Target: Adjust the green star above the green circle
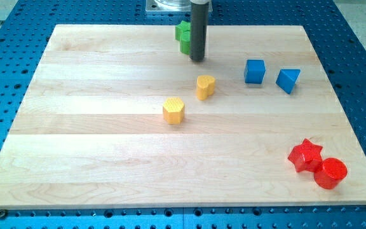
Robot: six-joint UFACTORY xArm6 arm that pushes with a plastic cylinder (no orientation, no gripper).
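Note:
Green block shapes point(183, 36) sit near the view's top edge of the wooden board point(94, 140), just left of centre. They look like two green pieces touching, one point(182, 28) above the other point(185, 45), but the rod hides their right sides and I cannot tell star from circle. My dark rod comes down from the view's top. My tip point(197, 60) rests on the board just right of and slightly below the green pieces, touching or nearly touching them.
A yellow heart-like block point(205, 86) and a yellow hexagon point(173, 110) lie near the centre. A blue cube point(255, 71) and a blue triangle point(288, 79) sit at the right. A red star point(305, 155) and a red circle point(330, 173) touch at the bottom right.

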